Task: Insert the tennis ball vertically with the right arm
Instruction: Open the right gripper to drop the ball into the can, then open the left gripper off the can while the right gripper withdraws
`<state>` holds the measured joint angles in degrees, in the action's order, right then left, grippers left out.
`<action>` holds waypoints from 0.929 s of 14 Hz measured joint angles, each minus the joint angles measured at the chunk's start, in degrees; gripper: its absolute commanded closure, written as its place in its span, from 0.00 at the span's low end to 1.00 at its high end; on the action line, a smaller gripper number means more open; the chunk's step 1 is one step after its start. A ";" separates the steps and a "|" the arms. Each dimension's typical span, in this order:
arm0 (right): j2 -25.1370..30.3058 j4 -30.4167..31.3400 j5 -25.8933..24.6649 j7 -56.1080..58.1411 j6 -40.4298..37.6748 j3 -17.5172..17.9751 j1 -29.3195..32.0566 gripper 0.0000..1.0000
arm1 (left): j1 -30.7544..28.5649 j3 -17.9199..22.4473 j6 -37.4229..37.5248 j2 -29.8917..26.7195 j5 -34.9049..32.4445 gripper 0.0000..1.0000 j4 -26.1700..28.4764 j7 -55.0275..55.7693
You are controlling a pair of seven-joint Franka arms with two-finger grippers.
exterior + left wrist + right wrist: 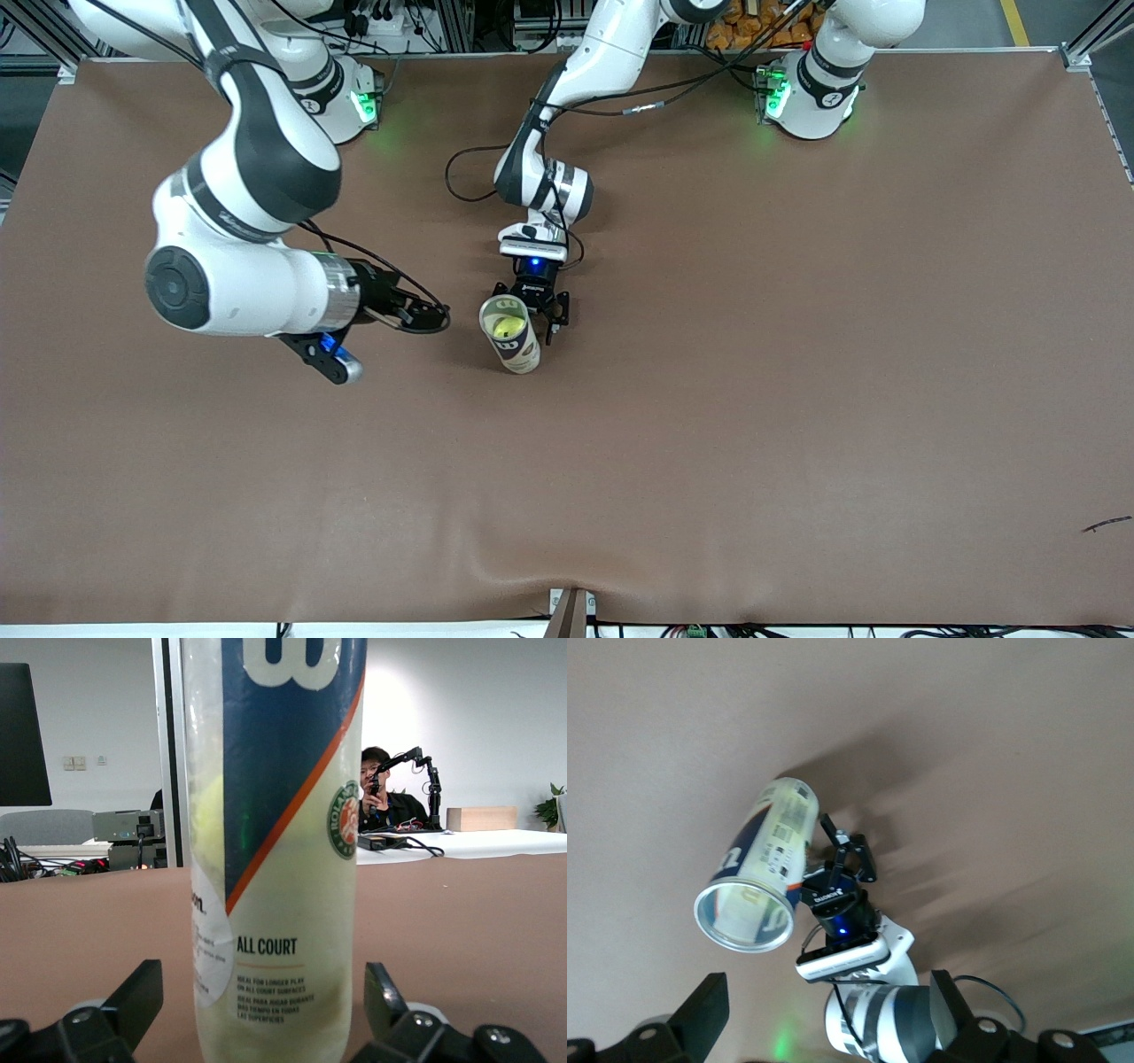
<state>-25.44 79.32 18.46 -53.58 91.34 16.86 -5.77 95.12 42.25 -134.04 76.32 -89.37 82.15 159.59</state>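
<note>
A tall clear tennis ball can (511, 337) with a blue and cream label stands upright near the table's middle, its top open. A yellow tennis ball (506, 329) lies inside it and shows through the wall (205, 815) in the left wrist view. My left gripper (532, 310) is low at the can, open, one finger on each side with a gap to the wall (266, 992). My right gripper (425, 316) hangs beside the can, toward the right arm's end of the table, open and empty (828, 1001). Its wrist view looks down on the can's mouth (744, 914).
The brown cloth table (709, 443) carries a loose black cable (465, 173) beside the left arm's forearm. A small dark mark (1107, 525) lies near the front corner at the left arm's end. The cloth ripples along the front edge.
</note>
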 measured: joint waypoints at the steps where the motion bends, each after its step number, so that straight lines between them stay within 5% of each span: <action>1: 0.31 0.00 0.00 0.65 -1.03 -0.01 0.71 0.00 | 0.18 -0.37 0.13 -0.42 0.00 0.00 0.43 0.01; 13: 1.92 0.00 -6.47 19.80 -6.17 -0.04 7.97 0.00 | 1.68 -2.53 0.51 -4.46 0.00 0.00 4.74 0.03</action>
<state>-23.53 79.32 11.99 -33.78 85.17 16.82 2.20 96.80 39.72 -133.53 71.86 -89.37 86.89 159.62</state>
